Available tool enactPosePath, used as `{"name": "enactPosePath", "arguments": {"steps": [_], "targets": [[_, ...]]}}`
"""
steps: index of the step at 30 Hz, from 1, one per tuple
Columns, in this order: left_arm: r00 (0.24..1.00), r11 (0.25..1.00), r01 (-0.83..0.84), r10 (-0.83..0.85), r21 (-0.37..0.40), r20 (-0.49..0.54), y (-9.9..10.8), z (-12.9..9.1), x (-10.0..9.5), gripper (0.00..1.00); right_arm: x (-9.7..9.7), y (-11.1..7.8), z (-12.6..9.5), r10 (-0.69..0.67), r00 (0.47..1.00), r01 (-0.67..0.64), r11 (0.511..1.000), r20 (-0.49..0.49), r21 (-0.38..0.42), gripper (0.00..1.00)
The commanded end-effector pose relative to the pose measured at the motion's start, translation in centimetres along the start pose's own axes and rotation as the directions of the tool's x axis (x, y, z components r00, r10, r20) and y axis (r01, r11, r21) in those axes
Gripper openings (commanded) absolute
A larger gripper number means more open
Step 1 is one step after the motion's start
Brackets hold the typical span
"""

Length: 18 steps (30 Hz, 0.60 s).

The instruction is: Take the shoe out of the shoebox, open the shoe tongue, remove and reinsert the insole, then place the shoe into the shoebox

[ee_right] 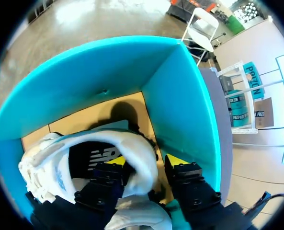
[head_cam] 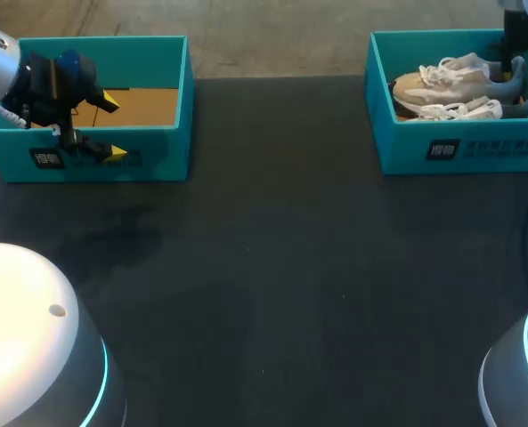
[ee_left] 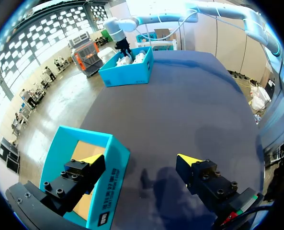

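Right gripper (head_cam: 506,82) is reaching down into the right shoebox (head_cam: 477,151) at the far right of the table (head_cam: 272,267). It is working at the heel end of the shoe (head_cam: 437,80), the one lying along the box's far wall.

In the right wrist view the right gripper (ee_right: 144,163) is straddling the shoe's (ee_right: 132,143) heel collar, one finger in the mouth and one outside behind the heel. The jaws are part-way in and are letting go of the collar, though contact on the outer side is hard to confirm. Judgement: the heel is being released to leave the shoe in the box. The task is near its end, with the shoe lying in the box.

Obstructions:
- The right wall of the box (ee_right: 180,105) is standing just beside the outer finger, leaving little room.
- A second shoe (head_cam: 455,111) is lying just beside the first on the near side, its laces loose. In the wrist view it (ee_right: 137,213) is sitting under the gripper and could snag or drag along.

Left gripper (head_cam: 114,127) is waiting at the far left over the near wall of the left shoebox (head_cam: 157,151). Its jaws are wide apart and holding nothing. In its wrist view the gripper (ee_left: 141,160) has one finger over the box (ee_left: 110,191) interior, which is showing only a bare cardboard floor, and the other over the table (ee_left: 189,96). Judgement: it is parked out of the way. The right shoebox (ee_left: 127,74) is showing well apart from it across the table.
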<state>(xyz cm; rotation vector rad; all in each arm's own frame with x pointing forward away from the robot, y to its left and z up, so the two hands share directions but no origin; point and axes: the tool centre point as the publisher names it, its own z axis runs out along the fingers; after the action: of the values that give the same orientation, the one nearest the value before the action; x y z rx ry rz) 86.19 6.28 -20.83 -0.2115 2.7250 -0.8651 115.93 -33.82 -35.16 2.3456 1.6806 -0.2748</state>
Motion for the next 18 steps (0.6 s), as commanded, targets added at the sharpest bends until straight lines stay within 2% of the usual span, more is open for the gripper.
{"name": "enactPosePath", "arguments": {"steps": [1,2,3,4,9,12,15,18], "targets": [[1.000,1.000,-0.001,0.001,-0.002,-0.001,0.0,0.0,0.0,1.00,-0.1,-0.4,-0.3,0.005,1.000,-0.005,1.000,-0.004,-0.001,0.74],[1.000,1.000,-0.001,0.001,-0.002,-0.001,0.0,0.0,0.0,1.00,-0.1,-0.4,-0.2,0.005,1.000,-0.005,1.000,-0.005,0.000,0.84],[1.000,1.000,-0.001,0.001,-0.002,-0.001,0.0,0.0,0.0,1.00,0.0,-0.4,-0.2,0.005,1.000,-0.005,1.000,-0.005,0.001,0.88],[1.000,1.000,-0.001,0.001,-0.002,-0.001,0.0,0.0,0.0,1.00,0.1,-0.4,-0.3,0.005,1.000,-0.005,1.000,-0.004,0.002,0.82],[1.000,1.000,-0.001,0.001,-0.002,-0.001,0.0,0.0,0.0,1.00,-0.2,-0.7,-1.6,0.007,1.000,-0.007,1.000,0.000,-0.018,0.83],[1.000,1.000,-0.001,0.001,-0.002,-0.001,0.0,0.0,0.0,1.00,-0.4,-0.9,-2.6,0.014,0.999,-0.015,0.999,-0.031,-0.033,0.84],[1.000,1.000,-0.001,0.001,-0.002,-0.001,0.0,0.0,0.0,1.00,-0.1,-1.4,-4.1,-0.014,0.999,0.012,0.999,-0.046,-0.043,1.00],[1.000,1.000,-0.001,0.001,-0.002,-0.001,0.0,0.0,0.0,1.00,0.3,-2.1,-5.2,-0.043,0.998,0.041,0.998,-0.045,-0.053,1.00]]}}
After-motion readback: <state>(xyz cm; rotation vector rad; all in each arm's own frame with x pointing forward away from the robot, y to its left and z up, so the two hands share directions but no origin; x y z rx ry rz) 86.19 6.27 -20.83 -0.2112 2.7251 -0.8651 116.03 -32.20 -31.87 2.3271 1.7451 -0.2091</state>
